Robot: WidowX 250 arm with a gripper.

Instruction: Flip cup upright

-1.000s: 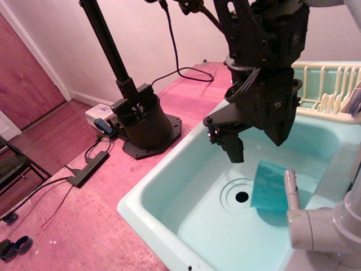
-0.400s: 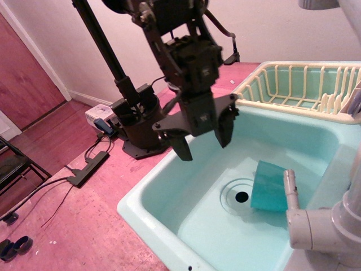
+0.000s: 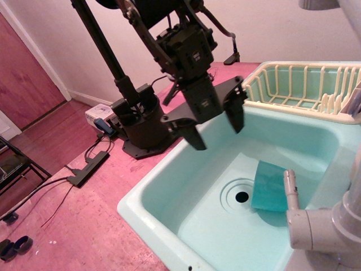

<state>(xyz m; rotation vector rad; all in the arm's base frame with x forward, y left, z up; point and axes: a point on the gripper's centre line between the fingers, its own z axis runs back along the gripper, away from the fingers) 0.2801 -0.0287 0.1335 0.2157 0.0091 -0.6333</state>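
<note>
Observation.image gives us one angled look down at the pale mint sink (image 3: 169,195), the biggest thing here, set into a pink counter (image 3: 73,226) that runs off to the left. Behind the basin's far rim sits a cream dish rack (image 3: 304,84). At the lower right corner a pale grey faucet (image 3: 316,223) juts into the picture, its handle overlapping the basin from our angle.

Above the sink's left wall we see the black robot arm (image 3: 180,45) reaching down from the top of the picture, with the gripper (image 3: 221,127) hanging over the basin's upper left part. Its two dark fingers are spread wide, with nothing between them.

On the counter behind the arm stands a black round base (image 3: 144,127) carrying a slanted black pole.

On the basin floor rests the cup (image 3: 271,186), a translucent teal tumbler just right of the round drain (image 3: 241,196). It is well apart from the gripper, lower and to the right. We cannot tell which way its rim faces.
</note>
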